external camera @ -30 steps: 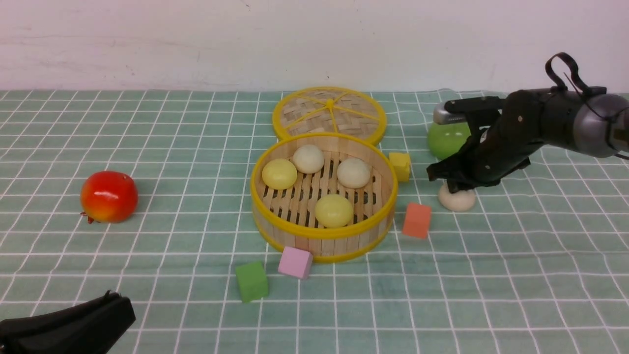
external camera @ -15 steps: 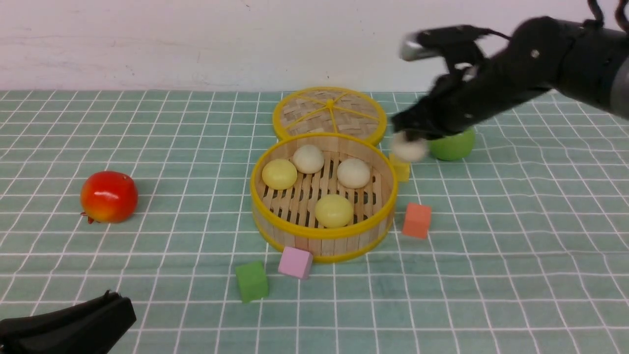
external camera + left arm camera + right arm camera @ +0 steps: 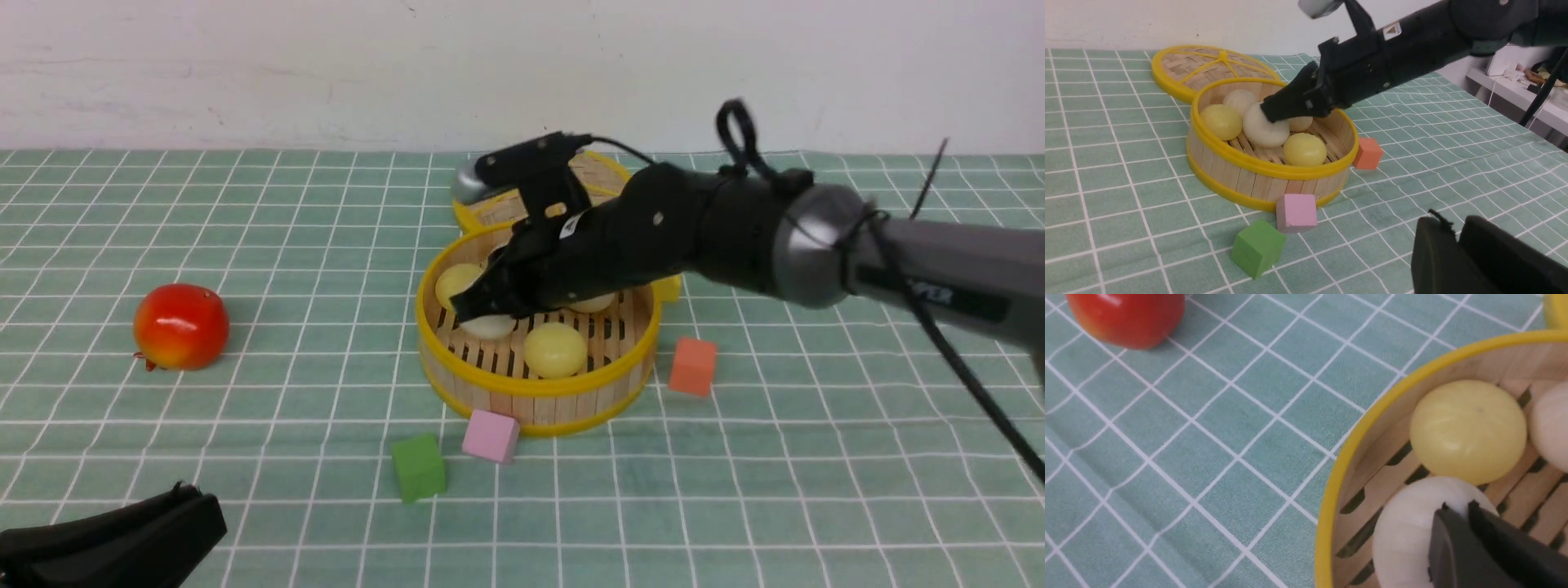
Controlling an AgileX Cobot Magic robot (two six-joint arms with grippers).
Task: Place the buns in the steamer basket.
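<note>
The steamer basket point(image 3: 535, 384) stands mid-table. My right gripper point(image 3: 482, 314) reaches into its left half and is shut on a beige-white bun point(image 3: 490, 327), held low by the slatted floor; the left wrist view point(image 3: 1263, 128) and the right wrist view point(image 3: 1404, 535) show that bun too. Two pale yellow buns point(image 3: 555, 349) point(image 3: 453, 282) and a beige-white one point(image 3: 592, 304) lie in the basket, partly hidden by the arm. Another beige-white bun point(image 3: 1239, 100) shows in the left wrist view. My left gripper point(image 3: 1457, 232) is shut and empty, low at the near left point(image 3: 188, 498).
The woven lid point(image 3: 498, 208) lies behind the basket, mostly hidden by the arm. A red fruit point(image 3: 180, 327) sits at the left. An orange cube point(image 3: 692, 367), a pink cube point(image 3: 491, 436), a green cube point(image 3: 418, 466) and a yellow cube point(image 3: 671, 287) lie around the basket.
My right gripper lifted the beige-white bun from the cloth at the right, carried it left over the basket's rim, and lowered it into the basket's left half. The left arm has not moved.
</note>
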